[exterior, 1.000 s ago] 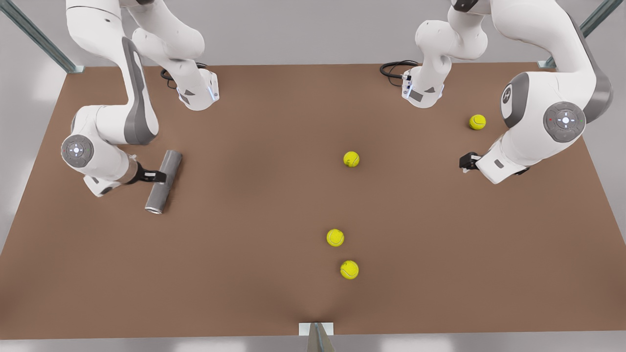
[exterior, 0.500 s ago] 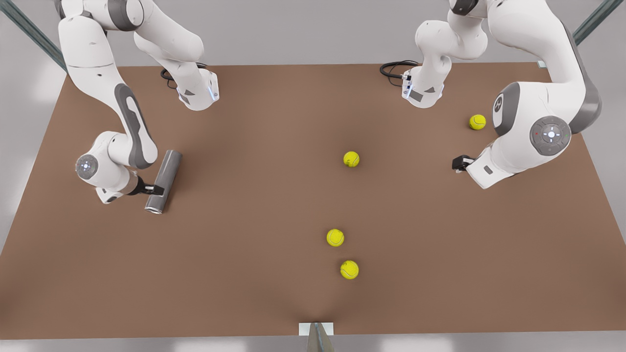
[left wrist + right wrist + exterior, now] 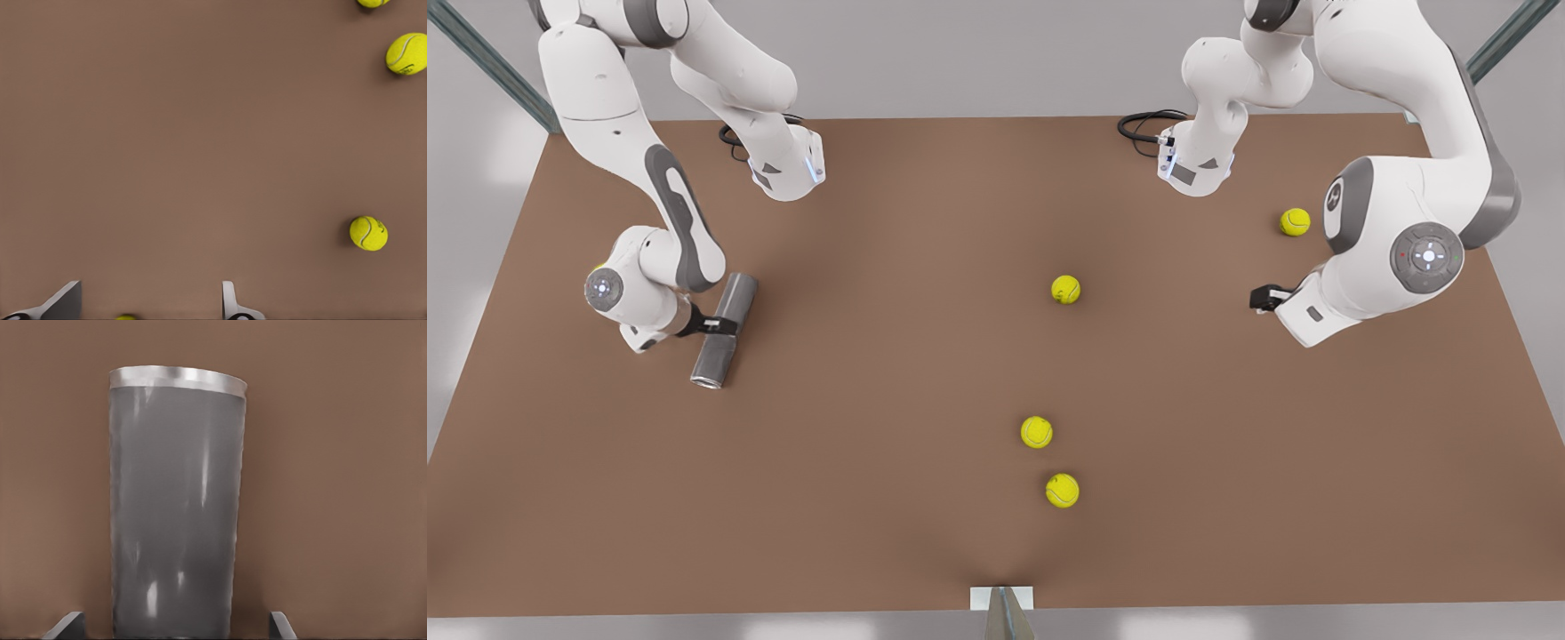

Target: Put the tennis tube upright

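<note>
The tennis tube (image 3: 724, 331) lies flat on the tabletop (image 3: 889, 533) at the front view's left. The right pincer (image 3: 723, 326) straddles its middle, fingers (image 3: 65, 625) spread wide, clear of its sides. The left pincer (image 3: 1259, 299) hangs open and empty near four tennis balls (image 3: 1065, 289).

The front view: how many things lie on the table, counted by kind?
Tennis balls: 5
Tennis tube: 1
Total: 6
</note>
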You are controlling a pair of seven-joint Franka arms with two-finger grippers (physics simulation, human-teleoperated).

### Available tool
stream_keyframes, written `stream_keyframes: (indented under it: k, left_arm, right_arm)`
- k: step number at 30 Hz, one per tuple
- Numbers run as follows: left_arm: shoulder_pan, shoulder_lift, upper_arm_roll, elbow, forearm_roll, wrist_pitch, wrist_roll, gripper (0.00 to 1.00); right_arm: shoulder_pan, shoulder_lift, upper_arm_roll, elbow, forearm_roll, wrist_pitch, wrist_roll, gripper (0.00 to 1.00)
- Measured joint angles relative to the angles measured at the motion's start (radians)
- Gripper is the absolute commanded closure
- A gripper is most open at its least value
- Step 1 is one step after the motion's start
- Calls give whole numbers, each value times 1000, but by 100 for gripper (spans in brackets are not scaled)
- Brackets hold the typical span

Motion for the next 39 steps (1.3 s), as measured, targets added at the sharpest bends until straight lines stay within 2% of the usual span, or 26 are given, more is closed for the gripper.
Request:
stream_keyframes:
  k: [9, 20, 22, 24, 36, 39]
  left_arm:
    - [0, 4, -3, -15, 0, 2, 0, 0]
    - [2, 9, -3, -15, 0, -1, -2, 0]
    - [2, 9, -3, -15, 0, -1, -2, 0]
    - [2, 9, -3, -15, 0, -4, -4, 0]
    - [1, 9, -3, -15, 0, -8, -5, 0]
    - [2, 9, -3, -14, 0, -9, -6, 0]
  right_arm:
    - [21, 8, 2, -10, 3, 49, 20, 0]
    - [17, 99, 7, -7, 5, 126, 15, 0]
    - [17, 99, 7, -7, 5, 125, 16, 19]
    - [19, 99, 7, -7, 5, 124, 18, 31]
    - [29, 98, 9, 5, 6, 111, 16, 34]
    - [43, 90, 24, 53, 6, 36, 17, 34]
